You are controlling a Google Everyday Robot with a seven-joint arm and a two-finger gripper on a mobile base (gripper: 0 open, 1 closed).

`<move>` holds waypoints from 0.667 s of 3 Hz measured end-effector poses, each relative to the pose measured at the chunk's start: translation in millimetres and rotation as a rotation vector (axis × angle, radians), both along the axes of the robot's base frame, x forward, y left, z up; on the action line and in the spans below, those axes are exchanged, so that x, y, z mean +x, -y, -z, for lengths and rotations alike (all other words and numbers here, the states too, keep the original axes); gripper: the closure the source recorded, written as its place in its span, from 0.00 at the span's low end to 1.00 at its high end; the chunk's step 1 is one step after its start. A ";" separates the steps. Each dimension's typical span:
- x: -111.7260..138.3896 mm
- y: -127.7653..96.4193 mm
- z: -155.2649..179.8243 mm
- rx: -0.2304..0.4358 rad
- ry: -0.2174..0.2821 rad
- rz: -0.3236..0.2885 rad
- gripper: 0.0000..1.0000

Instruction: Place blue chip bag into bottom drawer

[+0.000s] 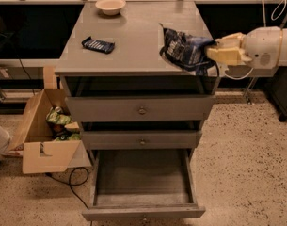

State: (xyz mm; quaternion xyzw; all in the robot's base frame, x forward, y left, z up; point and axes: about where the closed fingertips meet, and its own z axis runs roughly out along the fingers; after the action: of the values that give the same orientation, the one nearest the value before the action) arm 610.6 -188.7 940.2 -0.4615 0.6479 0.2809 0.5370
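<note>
The blue chip bag [184,50] is crumpled dark navy foil with pale markings. It hangs over the right front part of the cabinet top [138,36], held at its right end. My gripper [213,53], cream coloured on a white arm, reaches in from the right and is shut on the bag. The bottom drawer [143,182] is pulled open below, and its plain grey interior shows nothing inside.
A flat dark-blue packet [98,44] lies on the top's left side. A beige bowl [110,5] stands at the back. Two upper drawers [140,109] are nearly shut. A cardboard box [44,135] with green snack bags sits on the floor at the left.
</note>
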 end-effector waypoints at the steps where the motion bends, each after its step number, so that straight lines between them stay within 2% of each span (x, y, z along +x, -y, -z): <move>1: -40.3 -8.5 32.9 -0.072 -0.023 -0.079 1.00; 2: -68.3 -27.2 106.6 -0.162 -0.120 -0.121 1.00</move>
State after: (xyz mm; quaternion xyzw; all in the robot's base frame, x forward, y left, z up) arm 542.3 -161.5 833.6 -0.5240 0.6705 0.2864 0.4403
